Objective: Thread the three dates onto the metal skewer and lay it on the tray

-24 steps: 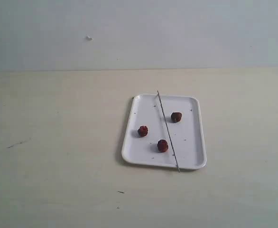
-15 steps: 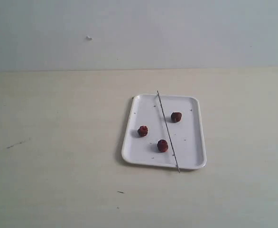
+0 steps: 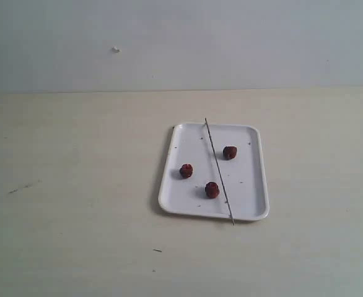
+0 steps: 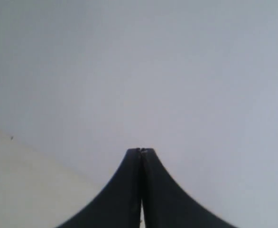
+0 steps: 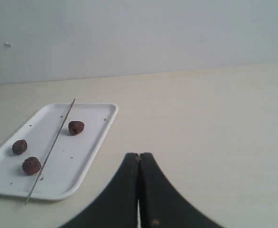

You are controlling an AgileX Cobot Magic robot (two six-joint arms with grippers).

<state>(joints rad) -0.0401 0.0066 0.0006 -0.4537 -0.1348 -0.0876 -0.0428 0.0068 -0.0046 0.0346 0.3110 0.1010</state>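
The white tray lies on the table right of the middle; it also shows in the right wrist view as the tray. Three dates lie loose on it: one date, a second date and a third date. The metal skewer lies lengthwise across the tray, its ends past both short rims; it also appears as the skewer. My right gripper is shut and empty, off to the tray's side. My left gripper is shut, facing the bare wall. Neither gripper shows in the exterior view.
The pale table reaches back to a plain grey wall. A small white mark sits on the wall, and a dark speck lies on the table in front of the tray.
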